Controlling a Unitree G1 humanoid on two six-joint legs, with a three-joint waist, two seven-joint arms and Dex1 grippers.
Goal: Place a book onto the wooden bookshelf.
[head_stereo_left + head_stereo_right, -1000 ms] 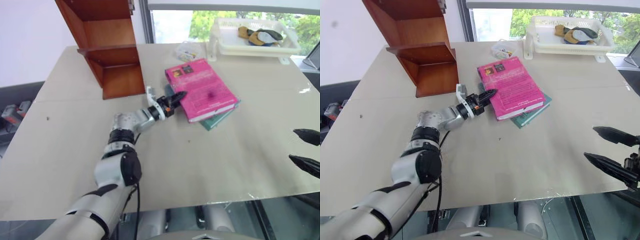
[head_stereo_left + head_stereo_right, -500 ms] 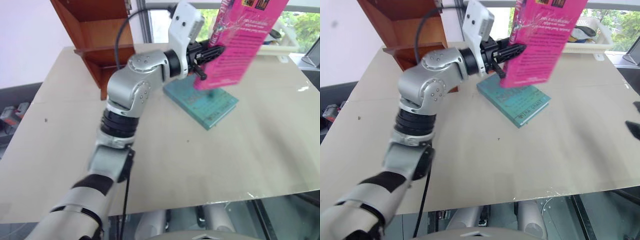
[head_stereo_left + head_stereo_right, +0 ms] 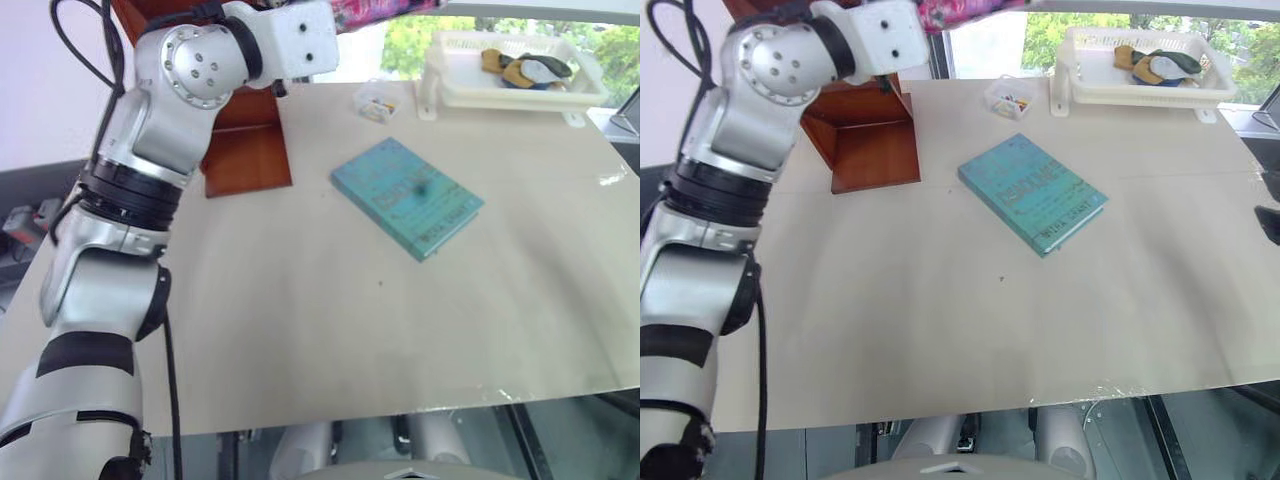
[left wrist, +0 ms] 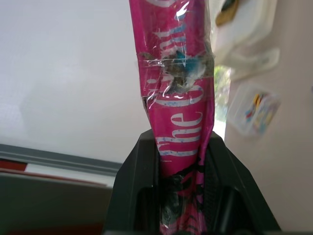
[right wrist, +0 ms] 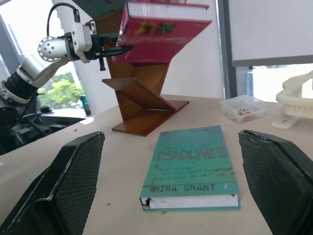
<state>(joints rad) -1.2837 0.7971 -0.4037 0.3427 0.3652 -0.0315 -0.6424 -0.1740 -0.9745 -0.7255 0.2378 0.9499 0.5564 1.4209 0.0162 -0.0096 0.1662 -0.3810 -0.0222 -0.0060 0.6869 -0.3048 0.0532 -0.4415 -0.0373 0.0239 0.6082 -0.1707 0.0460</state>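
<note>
The pink book point(image 5: 164, 32) hangs high in the air in front of the upper part of the wooden bookshelf point(image 3: 245, 150), held roughly level. My left gripper point(image 4: 178, 142) is shut on its edge, and the book's spine point(image 4: 178, 98) rises straight between the black fingers. In the right wrist view the left gripper point(image 5: 117, 49) clamps the book's end beside the bookshelf point(image 5: 142, 98). My right gripper point(image 5: 171, 136) is open wide, low over the table's right side and facing the shelf, with nothing between its fingers point(image 5: 73, 181).
A teal-green book point(image 3: 407, 195) lies flat in the middle of the table. A small clear box point(image 3: 372, 100) of coloured bits sits behind it. At the back right stands a white plastic tray point(image 3: 445, 85) with cloth items inside.
My left arm has lifted the pink book off the teal one and swung it up and left towards the shelf. The right gripper has drawn off to the right edge.
</note>
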